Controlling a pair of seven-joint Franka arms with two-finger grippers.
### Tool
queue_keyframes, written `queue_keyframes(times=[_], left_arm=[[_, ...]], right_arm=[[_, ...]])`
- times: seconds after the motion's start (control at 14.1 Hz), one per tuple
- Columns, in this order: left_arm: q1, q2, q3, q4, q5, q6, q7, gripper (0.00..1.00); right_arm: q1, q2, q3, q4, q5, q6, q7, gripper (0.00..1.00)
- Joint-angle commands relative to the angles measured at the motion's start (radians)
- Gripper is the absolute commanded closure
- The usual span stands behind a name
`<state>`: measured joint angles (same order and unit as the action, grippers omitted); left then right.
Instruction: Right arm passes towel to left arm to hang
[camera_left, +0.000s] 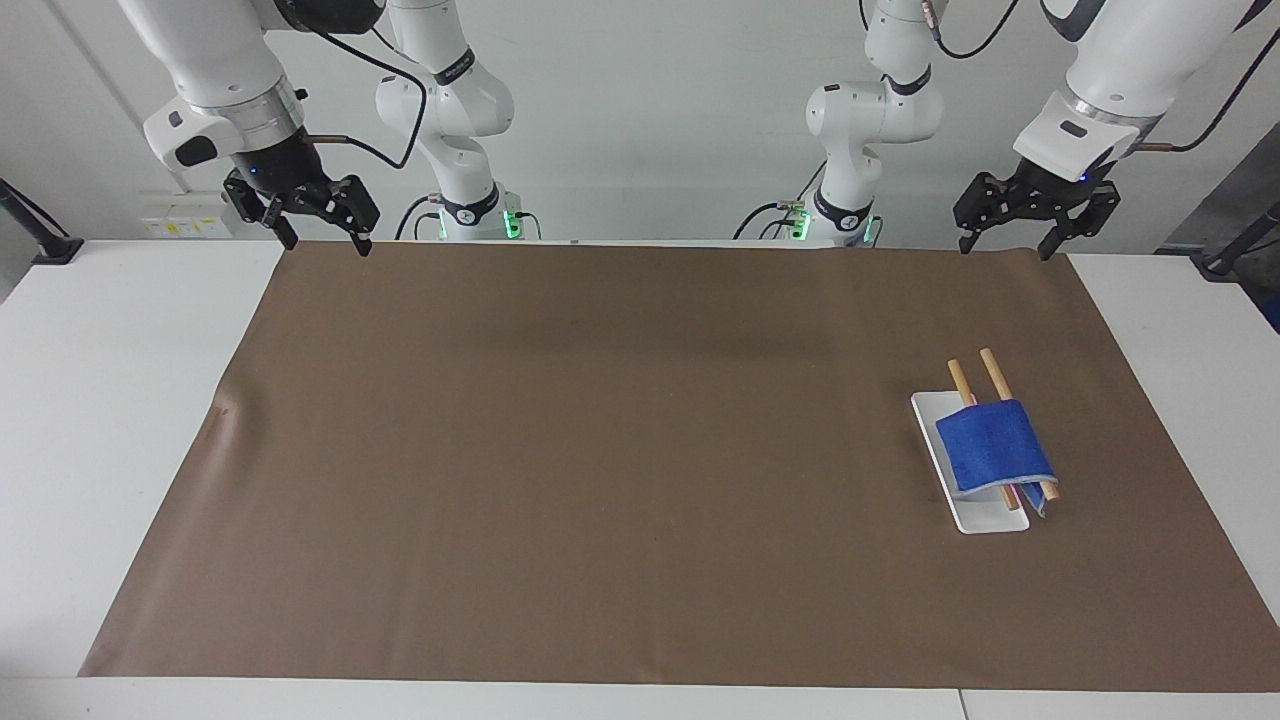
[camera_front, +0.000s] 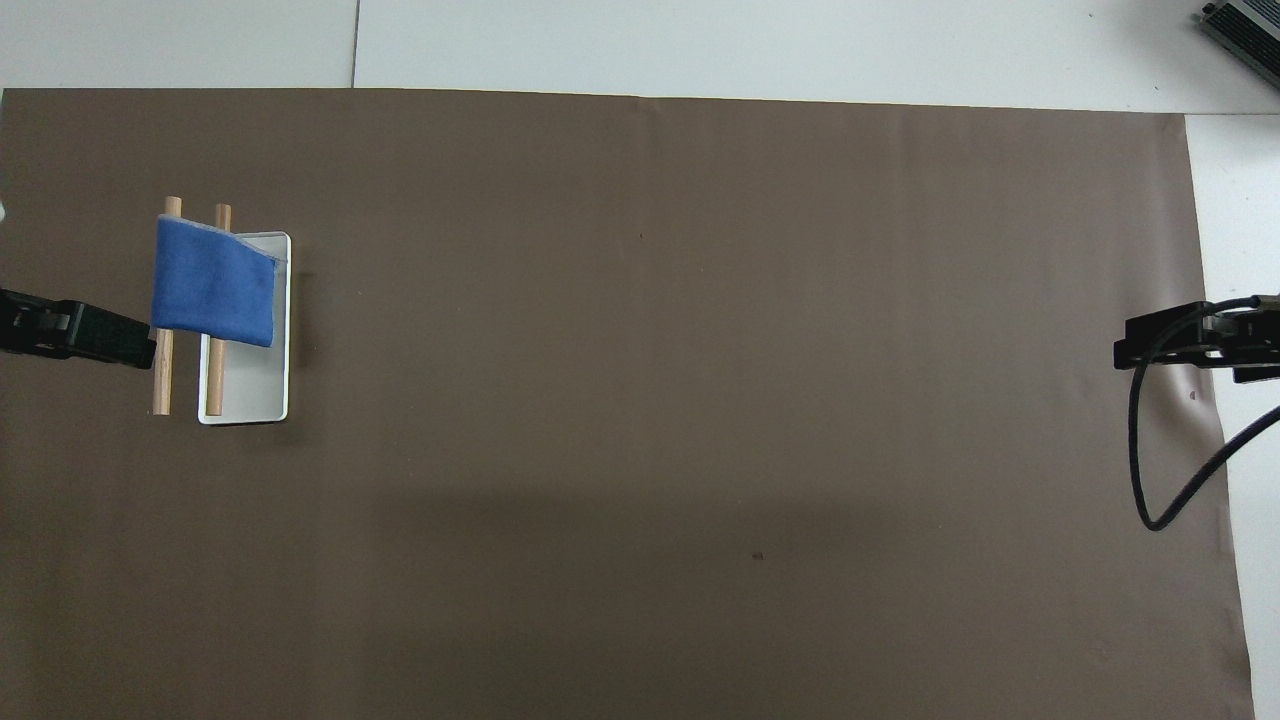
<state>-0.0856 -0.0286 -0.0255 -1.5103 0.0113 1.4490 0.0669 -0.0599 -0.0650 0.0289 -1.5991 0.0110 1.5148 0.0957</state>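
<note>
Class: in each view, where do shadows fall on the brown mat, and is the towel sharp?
Facing view: soft dark band across the mat nearer the robots; towel sharp. Overhead view: same broad shadow low in frame; towel crisp.
</note>
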Motion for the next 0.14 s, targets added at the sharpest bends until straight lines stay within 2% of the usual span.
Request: queue_keyframes(times=[0.0,0.07], left_arm=[[-0.008,-0.005,0.006,0.009,0.01,-0.013,0.01,0.0],[-0.008,-0.007,0.006,0.009,0.01,-0.015,0.008,0.0]], right_arm=[[-0.014,-0.018,0.009,-0.019,-0.006,0.01,0.01,0.0],[-0.014,-0.018,0.009,-0.019,-0.006,0.01,0.01,0.0]])
